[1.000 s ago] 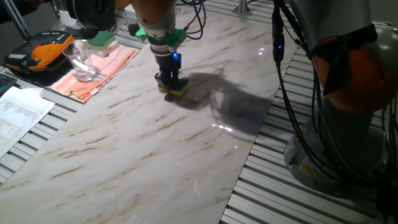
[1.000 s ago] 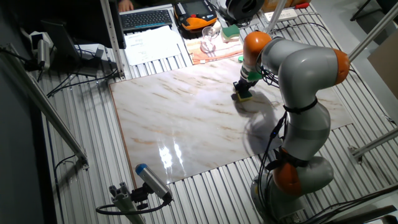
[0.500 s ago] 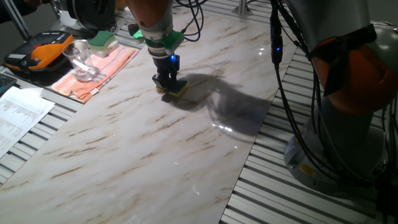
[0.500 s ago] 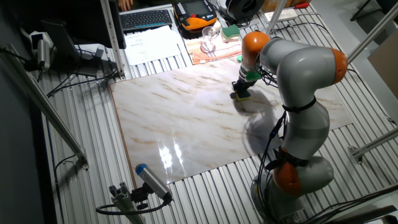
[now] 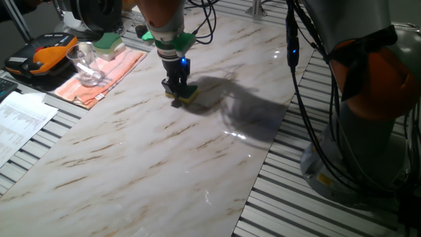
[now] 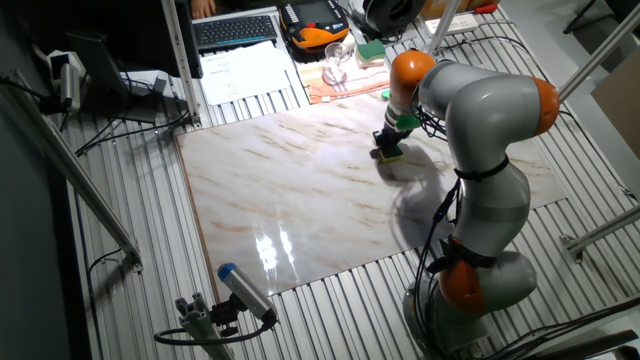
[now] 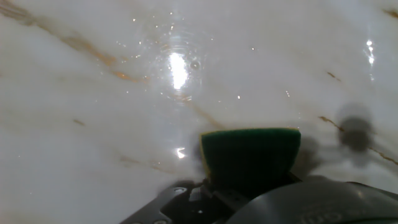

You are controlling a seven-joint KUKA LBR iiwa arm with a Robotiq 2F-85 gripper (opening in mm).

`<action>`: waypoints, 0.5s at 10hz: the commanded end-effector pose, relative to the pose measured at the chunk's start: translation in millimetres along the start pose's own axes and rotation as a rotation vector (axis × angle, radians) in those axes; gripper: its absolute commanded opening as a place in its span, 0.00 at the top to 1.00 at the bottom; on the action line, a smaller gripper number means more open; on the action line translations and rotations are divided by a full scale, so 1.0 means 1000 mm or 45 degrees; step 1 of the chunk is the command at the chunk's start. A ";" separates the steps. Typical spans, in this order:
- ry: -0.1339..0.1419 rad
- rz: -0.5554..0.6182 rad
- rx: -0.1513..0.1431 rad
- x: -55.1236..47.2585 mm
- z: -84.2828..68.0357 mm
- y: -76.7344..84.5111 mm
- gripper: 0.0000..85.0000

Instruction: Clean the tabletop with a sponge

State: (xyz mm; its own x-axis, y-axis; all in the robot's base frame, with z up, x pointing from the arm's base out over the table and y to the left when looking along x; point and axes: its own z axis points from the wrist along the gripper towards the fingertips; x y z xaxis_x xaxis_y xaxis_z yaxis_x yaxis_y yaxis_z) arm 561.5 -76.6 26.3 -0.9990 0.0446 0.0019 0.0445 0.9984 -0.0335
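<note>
Pressing down, tool (image 5: 179, 88) clamps sponge (image 5: 186, 97) against tabletop (image 5: 151, 145).

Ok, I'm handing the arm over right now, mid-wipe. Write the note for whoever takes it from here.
Gripper: shut on the sponge, holding it from above.
Sponge: pressed flat on the tabletop, in the part nearest the pink cloth. The hand view shows its green face ahead of the fingers on wet-looking marble.
Nearby, off the slab: a glass on the pink cloth, a second sponge behind it.
Done: sponge picked up and in contact. How much has been wiped cannot be judged.
Left: probably most of the slab, especially the long stretch away from the cloth.
</note>
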 end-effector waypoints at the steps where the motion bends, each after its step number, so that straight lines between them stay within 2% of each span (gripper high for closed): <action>1: 0.004 0.001 -0.015 0.000 0.000 0.000 1.00; 5: 0.001 0.050 -0.004 0.000 0.000 0.000 1.00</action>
State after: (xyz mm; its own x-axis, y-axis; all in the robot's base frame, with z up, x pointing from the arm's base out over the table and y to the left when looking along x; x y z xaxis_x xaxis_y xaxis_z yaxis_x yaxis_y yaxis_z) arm 561.6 -77.0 26.2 -0.9964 0.0848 -0.0012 0.0848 0.9959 -0.0323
